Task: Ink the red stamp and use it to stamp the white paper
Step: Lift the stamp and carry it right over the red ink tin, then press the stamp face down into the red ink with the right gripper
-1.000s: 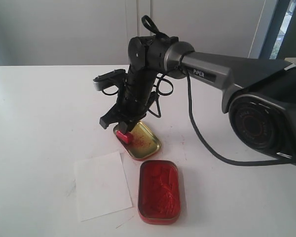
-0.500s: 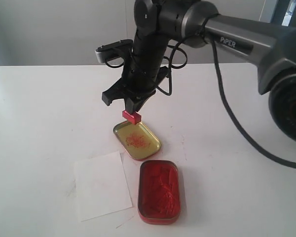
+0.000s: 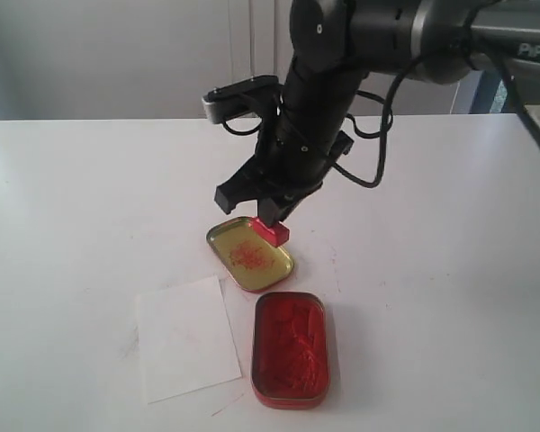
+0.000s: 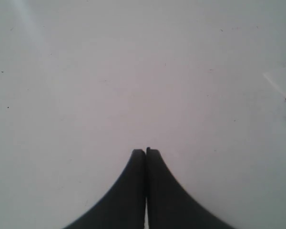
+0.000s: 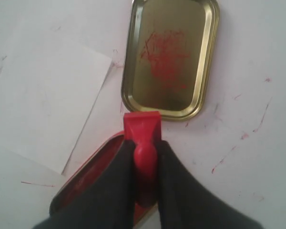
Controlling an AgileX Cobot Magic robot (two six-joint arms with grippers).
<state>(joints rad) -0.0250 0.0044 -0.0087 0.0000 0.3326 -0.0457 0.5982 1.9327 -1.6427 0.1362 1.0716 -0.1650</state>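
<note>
The red stamp (image 3: 274,232) (image 5: 142,129) hangs in the air, held by its handle knob in my right gripper (image 3: 268,219) (image 5: 144,149), which is shut on it. It hovers above the right side of the gold tin lid (image 3: 249,254) (image 5: 169,57), which has red smears inside. The red ink tin (image 3: 289,347) (image 5: 88,174) lies nearer the front, partly hidden behind the fingers in the right wrist view. The white paper (image 3: 186,337) (image 5: 45,100) lies flat to the left of the ink tin. My left gripper (image 4: 146,151) is shut and empty over bare table, outside the exterior view.
The white tabletop (image 3: 90,198) carries faint red ink streaks (image 5: 262,117) near the lid. The right arm (image 3: 378,45) reaches in from the upper right with a dangling black cable (image 3: 378,135). A wall stands behind the table.
My right gripper lifted the red stamp out of the gold lid, then carried it to the right and slightly toward the ink tin. Lid, tin and paper stayed put.
</note>
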